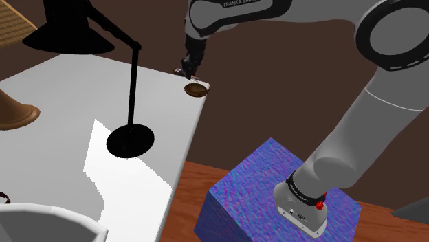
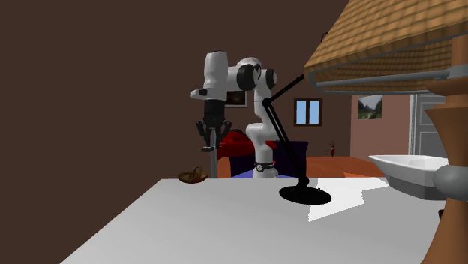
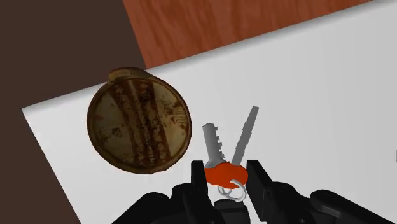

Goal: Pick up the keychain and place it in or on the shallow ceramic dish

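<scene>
White worktop [image 1: 62, 89], dark brown walls, orange-brown wooden floor [image 1: 196, 180].

Shoulder view, left to right:
- a flared brown wooden base [image 1: 14, 113] at the worktop's left edge
- a black desk lamp [image 1: 129, 141] on a round foot, mid-worktop
- a round shallow brown dish [image 1: 196, 89] on the far corner, right by the edge, with the jaws just above it and slightly left
- the blue-purple box stand [image 1: 261, 179] at lower right

The second exterior view gives the height. The jaws hang well clear of the worktop, above and a little right of the dish [image 2: 193, 177]. Further right are the lamp foot, a woven lampshade [image 2: 390, 45] and a white basin [image 2: 405, 171]. On the back wall are a small window [image 2: 307, 111] and a framed picture [image 2: 370, 107].

The wrist view gives the grasp. The keychain [image 3: 224, 172] has a red-orange fob, a small silver ring and two silver keys splayed in a V. The jaws are clenched on the fob, with a black finger [image 3: 198, 179] touching it on each side. The keys stick out past the fingertips over bare worktop. The dish [image 3: 139, 121] sits beside the keychain and apart from it. Its mottled, worn inner face shows, close to the worktop corner.
</scene>
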Controlling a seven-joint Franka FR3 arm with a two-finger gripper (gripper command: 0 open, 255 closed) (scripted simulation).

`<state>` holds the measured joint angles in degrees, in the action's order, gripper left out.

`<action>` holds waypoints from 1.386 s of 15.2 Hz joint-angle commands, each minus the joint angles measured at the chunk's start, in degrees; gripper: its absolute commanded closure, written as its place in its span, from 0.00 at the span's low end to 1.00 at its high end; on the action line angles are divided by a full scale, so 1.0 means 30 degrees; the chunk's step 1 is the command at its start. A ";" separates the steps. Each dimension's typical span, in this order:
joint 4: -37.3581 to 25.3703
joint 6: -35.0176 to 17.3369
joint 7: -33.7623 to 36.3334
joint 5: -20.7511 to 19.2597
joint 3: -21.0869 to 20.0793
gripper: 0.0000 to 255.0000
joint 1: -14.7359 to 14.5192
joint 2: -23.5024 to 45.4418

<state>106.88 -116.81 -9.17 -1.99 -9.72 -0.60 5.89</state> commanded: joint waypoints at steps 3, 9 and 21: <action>-0.0581 0.0125 -0.1990 0.0189 0.0832 1.00 0.1053 0.0430; -0.0324 -0.0693 -0.2929 0.0248 0.1235 1.00 0.1575 0.0983; 0.1315 -0.3329 -0.2819 0.0091 0.1267 1.00 0.1550 0.1987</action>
<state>110.50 -126.31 -17.57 -1.70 -5.95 4.01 11.72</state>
